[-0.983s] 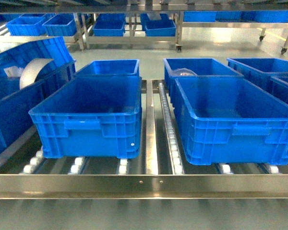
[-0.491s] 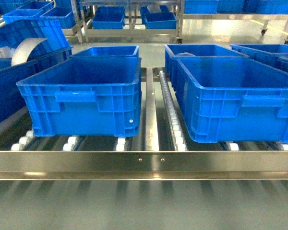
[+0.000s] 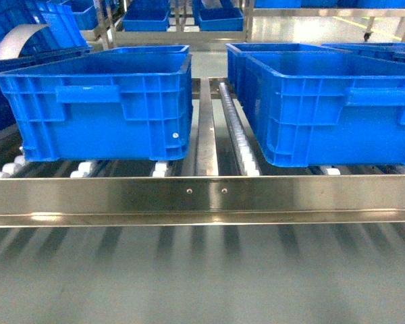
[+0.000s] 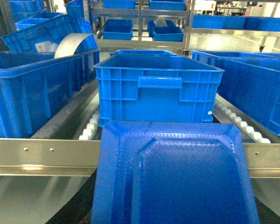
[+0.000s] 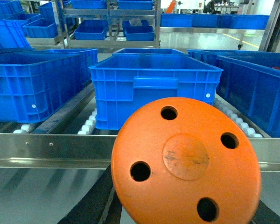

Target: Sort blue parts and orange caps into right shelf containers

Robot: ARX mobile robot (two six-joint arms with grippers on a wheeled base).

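A blue part (image 4: pixel 175 177), a flat moulded panel with a raised octagonal middle, fills the lower left wrist view; my left gripper is shut on it, with only a dark finger (image 4: pixel 79 207) showing beside it. An orange cap (image 5: pixel 186 163), a round disc face with several holes, fills the lower right wrist view, and my right gripper is shut on it, dark fingers (image 5: pixel 95 200) showing at its sides. Large blue crates (image 3: pixel 101 101) (image 3: pixel 337 101) stand on the roller shelf ahead, also seen as a crate (image 4: pixel 158 88) and a crate (image 5: pixel 154 86). Neither gripper shows in the head view.
A steel front rail (image 3: pixel 202 199) runs across the shelf edge, with a roller track (image 3: pixel 239 145) between the two front crates. More crates sit behind and to both sides. A white roll (image 3: pixel 17 40) lies in a tilted crate at far left. Farther racks (image 3: pixel 148 13) hold smaller blue bins.
The head view has dropped and come closer: the crates now appear larger, higher in frame and more side-on, and the steel rail has risen to mid-frame.
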